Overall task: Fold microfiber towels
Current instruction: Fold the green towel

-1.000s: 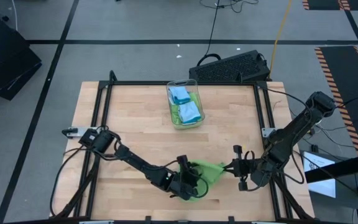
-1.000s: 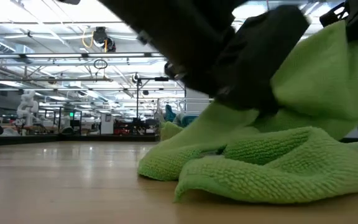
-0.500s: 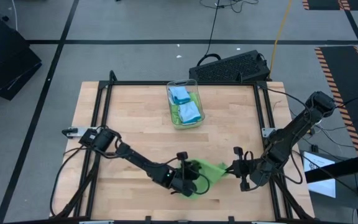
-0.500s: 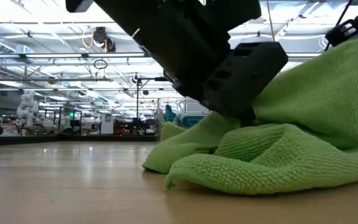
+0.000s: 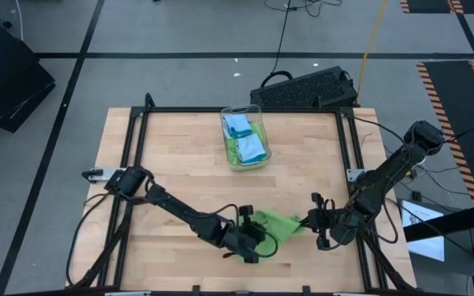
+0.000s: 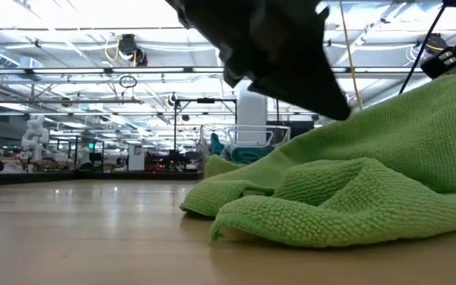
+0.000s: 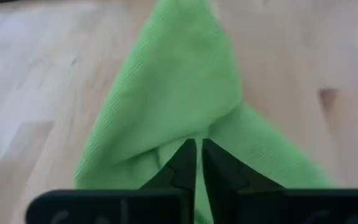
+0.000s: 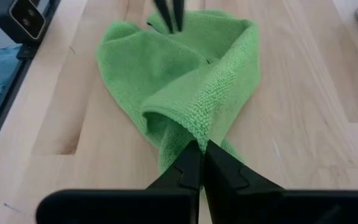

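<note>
One lime green microfiber towel (image 5: 276, 224) lies bunched near the table's near edge, right of the middle, between my two grippers. My left gripper (image 5: 260, 240) is shut just above its near-left part, and my right gripper (image 5: 306, 222) is shut on its right end. In the low view the towel (image 6: 347, 198) rests on the wood in thick folds and rises to the right. More towels, blue and green, lie in the clear bin (image 5: 245, 138). My left gripper holds nothing between its two fingers, slanting down from the table's left. The cloth lies below the fingers. How many layers it has, I cannot tell. My right gripper pinches the towel's right end at a rolled-over edge (image 8: 194, 127) between its two fingers, slanting down from the table's right. Several layers are gathered there. That end is lifted, and the rest of the cloth lies slack on the wood.
The clear plastic bin stands at the table's far middle. A black frame rail (image 5: 134, 156) runs round the tabletop, and a small black camera (image 8: 27, 18) sits at its near rail. Bare wood (image 5: 171, 164) lies left of the towel and between it and the bin.
My left gripper has shut and risen a little above the towel's near-left fold. That part of the cloth has stayed down and the towel has drawn narrower between the two grippers. The right end has stayed in my right gripper.
</note>
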Action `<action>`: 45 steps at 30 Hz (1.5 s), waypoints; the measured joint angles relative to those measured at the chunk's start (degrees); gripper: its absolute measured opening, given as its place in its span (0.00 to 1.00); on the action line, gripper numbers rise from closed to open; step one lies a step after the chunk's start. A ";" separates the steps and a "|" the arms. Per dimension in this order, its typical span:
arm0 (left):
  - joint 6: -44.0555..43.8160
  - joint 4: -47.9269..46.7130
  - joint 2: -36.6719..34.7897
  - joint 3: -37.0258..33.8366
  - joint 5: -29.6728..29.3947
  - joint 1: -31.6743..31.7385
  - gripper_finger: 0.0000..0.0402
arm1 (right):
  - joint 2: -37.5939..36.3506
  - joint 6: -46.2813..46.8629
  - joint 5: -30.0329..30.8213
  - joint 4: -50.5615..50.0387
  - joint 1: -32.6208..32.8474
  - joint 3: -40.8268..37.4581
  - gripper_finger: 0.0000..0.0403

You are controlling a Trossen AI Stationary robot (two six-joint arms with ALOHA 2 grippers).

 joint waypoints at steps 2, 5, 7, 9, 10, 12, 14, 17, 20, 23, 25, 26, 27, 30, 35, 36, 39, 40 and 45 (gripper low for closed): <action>0.57 2.27 0.00 0.00 0.93 0.04 0.11 | -0.02 0.76 0.04 0.01 0.00 -0.24 0.01; 1.60 7.18 0.00 0.00 1.12 0.11 0.17 | -0.02 1.60 0.09 0.42 0.00 -0.36 0.01; 1.91 10.25 0.00 0.00 1.64 0.11 0.22 | -0.02 1.47 0.11 1.87 0.00 -0.36 0.01; 1.93 11.86 0.00 0.00 2.76 0.11 0.26 | -0.02 0.30 0.15 3.77 0.02 -0.36 0.01; 1.93 11.97 0.00 0.00 2.97 0.11 0.29 | -0.02 -0.45 0.16 4.71 0.02 -0.36 0.01; 1.93 11.74 0.00 0.00 3.08 0.11 0.34 | -0.02 -1.85 0.17 6.24 0.02 -0.36 0.01; 1.93 11.78 0.00 0.00 2.83 0.06 0.38 | -0.02 -2.33 0.17 6.96 0.02 -0.36 0.01; 2.57 14.76 1.02 0.02 -1.10 -0.02 0.45 | -0.02 -2.35 0.17 7.07 0.02 -0.36 0.01; 4.18 17.62 2.09 0.00 -5.27 0.03 0.51 | -0.02 -2.50 0.35 7.48 -0.01 -0.36 0.01; 4.60 19.60 2.25 0.00 -5.96 0.22 0.56 | 0.00 -3.68 0.39 8.23 -0.02 -0.36 0.01; 4.45 20.30 2.25 0.00 -5.99 0.20 0.60 | 0.00 -4.76 0.44 8.65 -0.14 -0.36 0.01; 3.85 20.33 2.25 0.00 -5.99 0.09 0.62 | 0.00 -5.23 0.42 9.12 -0.27 -0.36 0.01; 2.97 20.29 2.25 0.00 -5.95 0.00 0.63 | 0.00 -5.39 0.46 9.33 -0.49 -0.36 0.01; -0.36 20.06 2.25 0.00 -4.44 -0.04 0.67 | -0.02 -5.08 0.55 9.07 -1.10 -0.36 0.01; -3.36 19.45 2.88 0.01 -0.70 0.27 0.74 | -0.02 -4.98 0.55 9.07 -1.27 -0.36 0.01; -2.41 19.19 3.06 0.01 -0.51 0.28 0.75 | -0.02 -4.99 0.55 9.08 -1.27 -0.36 0.01; -0.23 19.98 4.14 0.01 1.06 0.12 0.78 | -0.02 -5.06 1.86 9.03 -1.27 -0.36 0.01; -0.31 20.30 4.39 0.02 1.34 0.09 0.79 | -0.02 -5.12 2.22 9.10 -1.27 -0.36 0.01; -4.09 19.86 4.58 -0.02 1.03 0.68 0.81 | 0.00 -5.60 3.58 9.02 -1.29 -0.36 0.01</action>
